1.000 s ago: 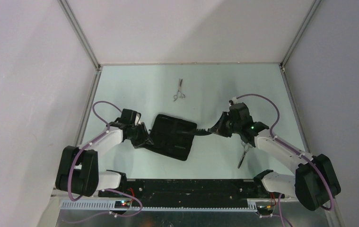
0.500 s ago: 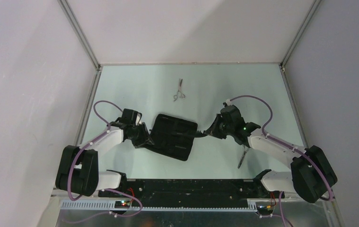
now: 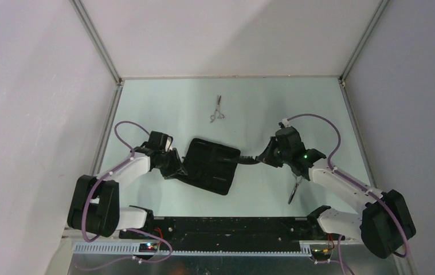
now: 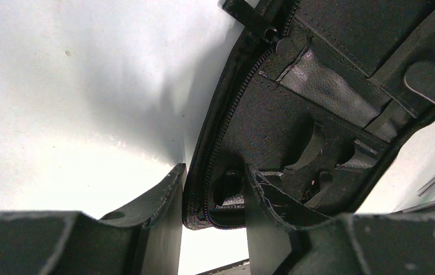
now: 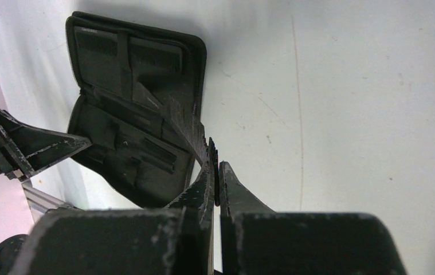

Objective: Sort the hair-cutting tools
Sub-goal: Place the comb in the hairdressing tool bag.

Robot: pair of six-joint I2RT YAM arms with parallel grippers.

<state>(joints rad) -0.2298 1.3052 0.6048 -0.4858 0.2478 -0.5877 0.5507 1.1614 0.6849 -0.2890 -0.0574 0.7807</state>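
Left tool (image 4: pixel 214 172) clamped on black case (image 4: pixel 295 114) edge; right tool (image 5: pixel 216 163) tight on 1 comb (image 5: pixel 183 120).

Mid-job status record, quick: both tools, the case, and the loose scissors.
left tool: clamped on the left edge of the open black rectangular fabric case
right tool: shut on a slim black plastic comb, free end over the case's right edge
far silver metal scissors: loose on the table, beyond the case
near silver metal scissors: on the table, right of the case, toward the near edge
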